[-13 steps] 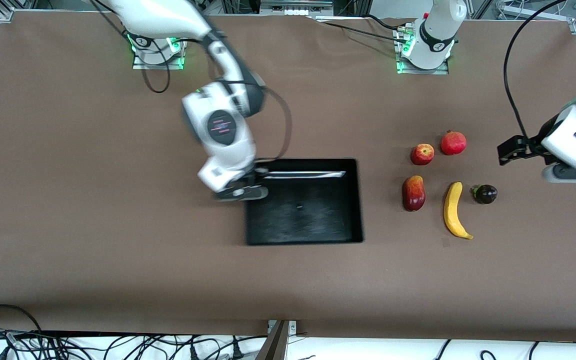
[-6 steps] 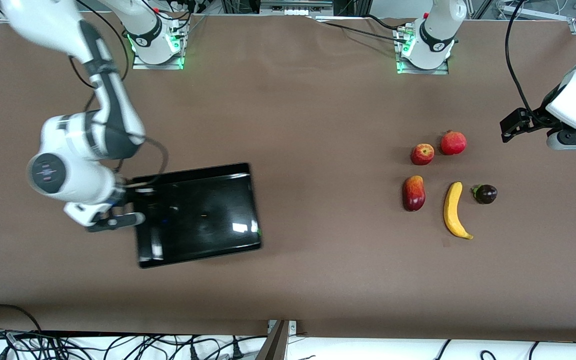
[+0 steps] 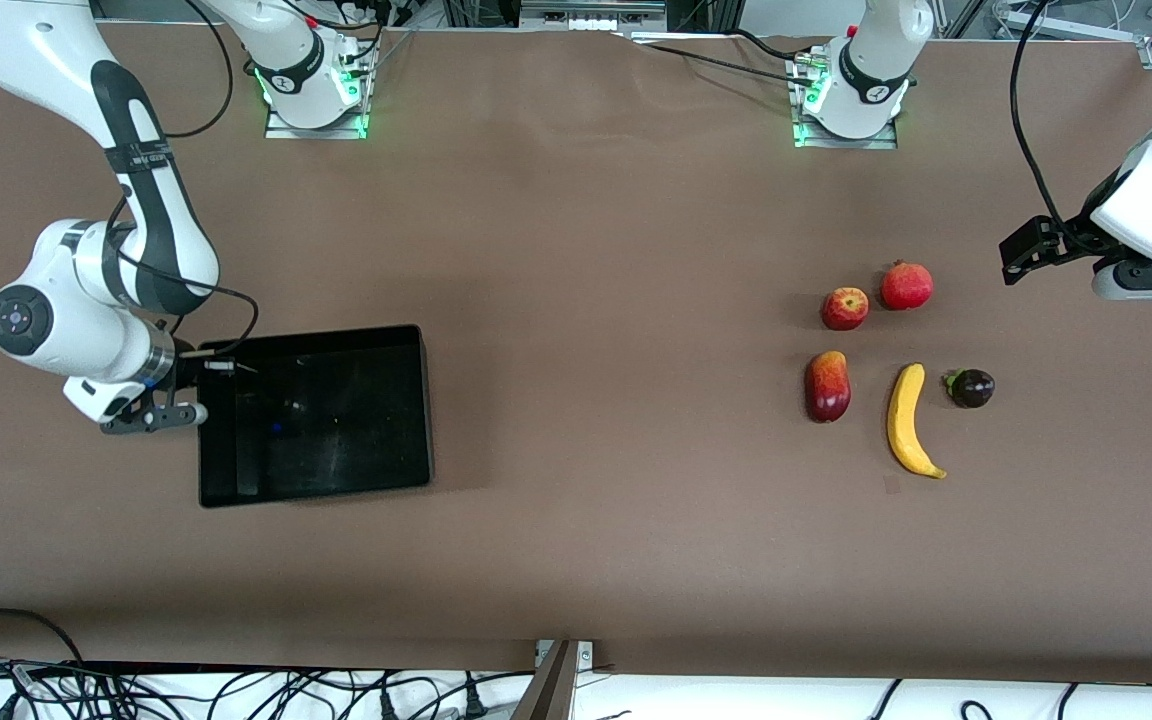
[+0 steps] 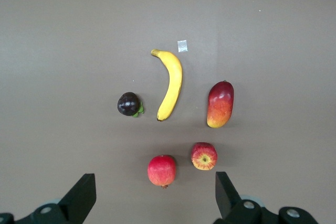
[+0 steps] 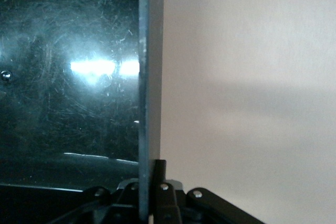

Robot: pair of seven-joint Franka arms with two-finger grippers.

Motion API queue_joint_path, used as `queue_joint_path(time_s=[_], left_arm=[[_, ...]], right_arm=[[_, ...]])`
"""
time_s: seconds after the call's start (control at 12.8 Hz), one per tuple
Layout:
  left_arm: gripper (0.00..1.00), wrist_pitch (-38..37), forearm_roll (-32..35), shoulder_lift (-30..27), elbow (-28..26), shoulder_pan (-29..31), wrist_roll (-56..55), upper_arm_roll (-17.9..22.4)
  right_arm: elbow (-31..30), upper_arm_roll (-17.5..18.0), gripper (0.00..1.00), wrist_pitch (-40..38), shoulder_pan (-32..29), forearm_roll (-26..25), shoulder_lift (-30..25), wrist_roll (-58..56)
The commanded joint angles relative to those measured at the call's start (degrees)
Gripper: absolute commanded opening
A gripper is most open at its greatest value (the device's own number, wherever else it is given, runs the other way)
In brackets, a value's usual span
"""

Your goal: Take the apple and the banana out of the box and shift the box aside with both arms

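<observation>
With the apple [image 3: 844, 308] and banana [image 3: 909, 420] already on the counter [image 3: 596, 250] toward the left arm's end, the right gripper [image 3: 198, 392] clamps the empty box's [image 3: 316, 415] 9 o'clock wall, leaving only release, while the left gripper [image 4: 152, 200] waits, jaws apart.

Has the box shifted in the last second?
Yes. The box, its wall pinched in the right gripper, has moved toward the right arm's end of the table, away from the unmoved mango.

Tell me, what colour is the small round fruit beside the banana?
Dark purple fruit, with a green bit; clearest in the left wrist view.
</observation>
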Motion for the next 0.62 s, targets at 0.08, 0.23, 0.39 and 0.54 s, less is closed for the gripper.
queue_joint_path(time_s=[0.08, 0.23, 0.39, 0.54], left_arm=[[1.0, -1.6, -0.7, -0.1, 1.3, -0.2, -0.1, -0.1], [1.0, -1.7, -0.7, -0.1, 1.3, -0.2, -0.1, -0.2], [1.0, -1.6, -0.7, 0.0, 1.3, -0.2, -0.1, -0.1], [1.0, -1.6, -0.7, 0.0, 1.3, -0.3, -0.1, -0.2]], right_arm=[[-8.0, -1.2, 0.0, 4.1, 0.1, 1.7, -4.3, -0.2], [-8.0, -1.2, 0.43, 3.8, 0.1, 2.4, -4.6, -0.2], [-6.9, -1.0, 1.0, 3.4, 0.2, 2.3, -5.5, -0.5], [-4.0, -0.7, 1.0, 1.3, 0.2, 2.3, -6.6, -1.0]])
